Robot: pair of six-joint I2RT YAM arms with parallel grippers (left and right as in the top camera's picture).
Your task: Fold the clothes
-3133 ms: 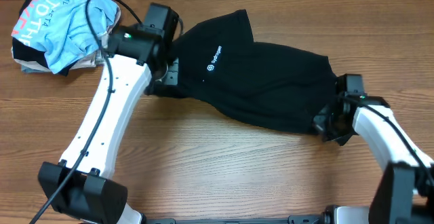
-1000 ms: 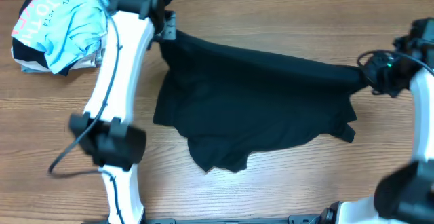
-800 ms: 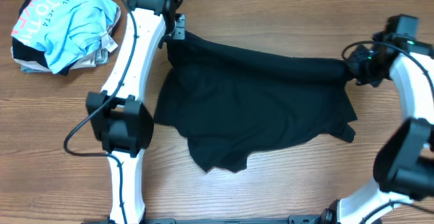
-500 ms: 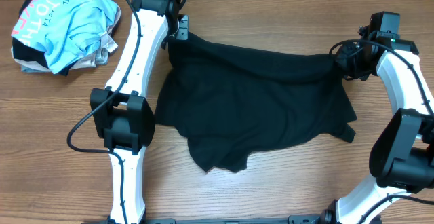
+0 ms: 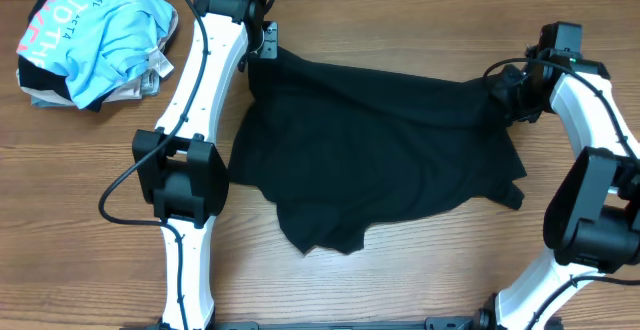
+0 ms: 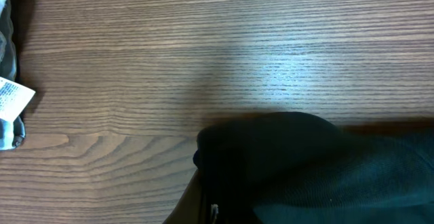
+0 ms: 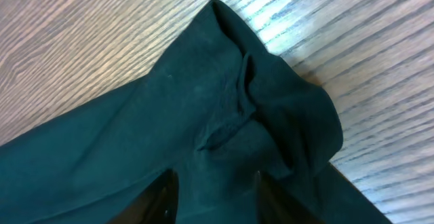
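The clothes, a black shirt (image 5: 380,150), lie spread out on the wooden table with the hem bunched toward the front. My left gripper (image 5: 262,48) is shut on the shirt's far left corner; in the left wrist view the dark fabric (image 6: 312,163) shows at the jaws. My right gripper (image 5: 508,98) sits at the far right corner. In the right wrist view its fingers (image 7: 161,200) stand apart with the crumpled corner of the shirt (image 7: 203,108) lying loose between and beyond them, so the right gripper (image 7: 217,197) is open.
A pile of other garments topped by a light-blue T-shirt (image 5: 95,35) sits at the far left corner; its white label (image 6: 12,102) shows in the left wrist view. Bare wood (image 5: 400,280) lies in front of the shirt.
The right gripper has opened and let go of the shirt's right corner, which dropped onto the table. Both arms carried the top edge backward and lowered it; the left still holds.
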